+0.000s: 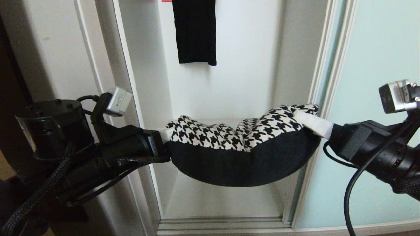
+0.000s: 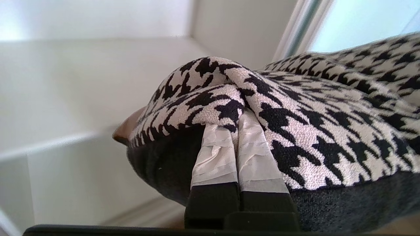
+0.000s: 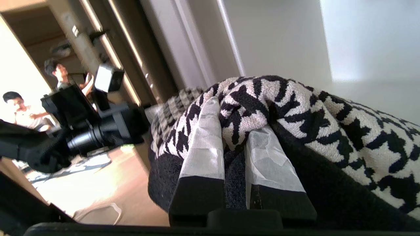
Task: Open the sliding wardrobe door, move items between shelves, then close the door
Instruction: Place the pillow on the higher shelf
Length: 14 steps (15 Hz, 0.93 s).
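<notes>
Houndstooth bundle: the soft folded black-and-white houndstooth fabric bundle with a dark underside (image 1: 242, 147) is slung in the air between both hands at the mouth of the open wardrobe compartment, sagging in the middle.
Long axis: it runs from 9 o'clock to 3 o'clock in the head view, patterned side up, the 3 o'clock end held slightly higher.
Left hand (image 1: 164, 139): its taped fingers (image 2: 213, 157) are pressed together on the bundle's 9 o'clock end.
Right hand (image 1: 315, 124): its taped fingers (image 3: 203, 144) are clamped on a fold at the 3 o'clock end, a thickness of cloth kept between them.
Shelf: the flat white shelf board (image 1: 226, 121) lies just behind the bundle, toward 12 o'clock, at about the height of the grips.
Nearer arm: neither; the ends are shared evenly.
Coming move: both hands would probably be carried together toward 12 o'clock, the axis kept level.
Door: the frosted pale aqua glass sliding door (image 1: 377, 59) is seen at 3 o'clock, slid aside.
Hanging cloth: a black garment (image 1: 195, 31) is hung at 12 o'clock.
</notes>
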### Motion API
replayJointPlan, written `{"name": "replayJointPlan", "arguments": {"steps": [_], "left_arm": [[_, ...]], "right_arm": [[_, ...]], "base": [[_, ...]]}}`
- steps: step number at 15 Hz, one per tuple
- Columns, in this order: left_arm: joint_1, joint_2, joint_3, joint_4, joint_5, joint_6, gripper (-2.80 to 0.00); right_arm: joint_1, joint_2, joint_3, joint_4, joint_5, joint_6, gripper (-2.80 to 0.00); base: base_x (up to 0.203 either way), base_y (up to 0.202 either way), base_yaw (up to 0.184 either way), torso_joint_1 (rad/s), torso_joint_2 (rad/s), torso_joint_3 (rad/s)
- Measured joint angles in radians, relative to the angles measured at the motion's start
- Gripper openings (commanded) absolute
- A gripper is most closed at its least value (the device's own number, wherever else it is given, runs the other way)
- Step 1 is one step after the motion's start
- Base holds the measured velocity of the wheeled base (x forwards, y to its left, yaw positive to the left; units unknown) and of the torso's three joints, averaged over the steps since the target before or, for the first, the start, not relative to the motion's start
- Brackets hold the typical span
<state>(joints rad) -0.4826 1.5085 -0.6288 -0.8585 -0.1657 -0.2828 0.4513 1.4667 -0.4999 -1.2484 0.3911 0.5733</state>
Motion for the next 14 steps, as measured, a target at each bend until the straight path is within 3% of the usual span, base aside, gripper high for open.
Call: {"name": "replayJointPlan", "arguments": {"steps": [8,14], "left_arm": [[0.063,0.078,-0.079,-0.041,0.000,0.010,-2.80],[0.134,0.342,-0.248,-0.238,-0.002,0.007,-2.80]], "right_arm": [[-0.056,0.106,-0.192,0.063,0.008,0.004,-2.80],[-0.138,0.363,-0.402,0.065,0.017,0.009,-2.80]], "base": [[0.185,0.000,0.002,0.002,0.00,0.004],[0.000,0.000,0.000,0.000,0.00,0.000]]}}
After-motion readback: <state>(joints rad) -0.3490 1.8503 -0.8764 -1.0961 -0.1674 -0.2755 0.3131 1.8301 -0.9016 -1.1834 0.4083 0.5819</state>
